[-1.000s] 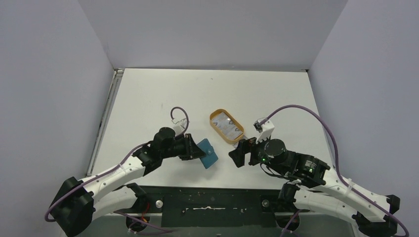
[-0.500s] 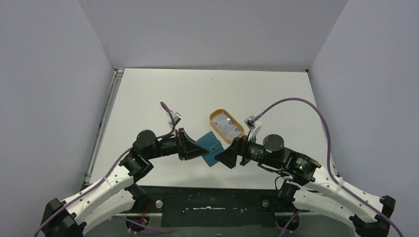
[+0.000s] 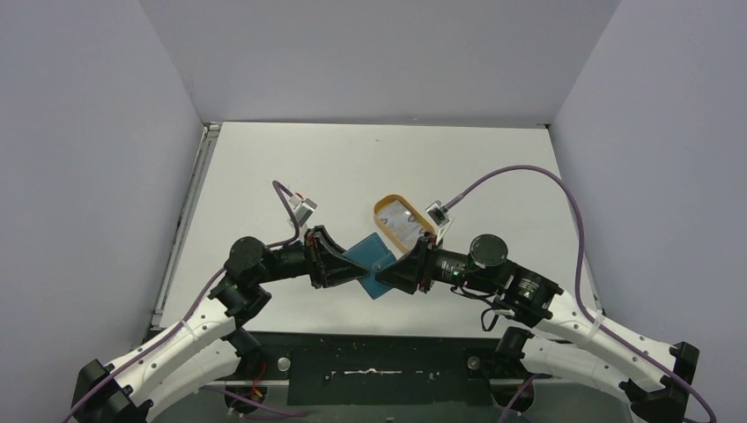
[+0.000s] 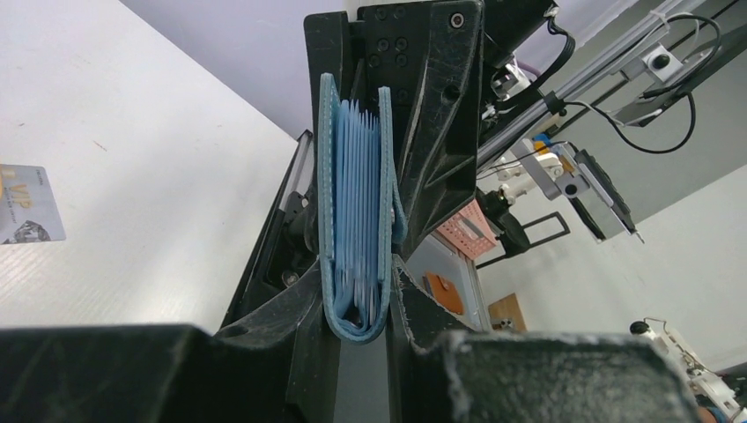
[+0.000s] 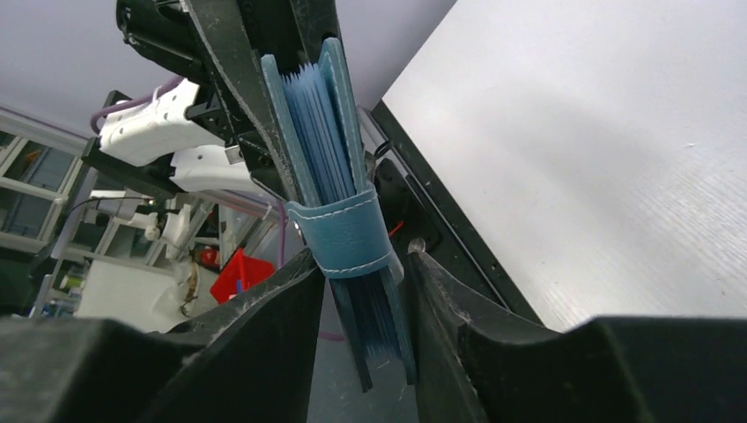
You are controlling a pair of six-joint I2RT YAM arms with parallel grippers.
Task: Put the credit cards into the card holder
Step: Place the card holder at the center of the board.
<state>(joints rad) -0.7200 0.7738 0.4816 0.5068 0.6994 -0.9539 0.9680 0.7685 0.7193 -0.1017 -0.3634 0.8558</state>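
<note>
Left pincer [image 3: 343, 266]: clamped on the folded edge of the card holder [image 3: 370, 256]. We find it held on edge, off the bench [image 3: 291, 167], so its other end is free.
Right pincer [image 3: 394, 276]: jaws straddle the snap-tab end. We cannot tell whether they press. We judge it is there to take over the holder from the left pincer.
Credit cards [image 3: 405, 226]: lying in the orange tray [image 3: 380, 211] just behind, not yet loaded.
</note>
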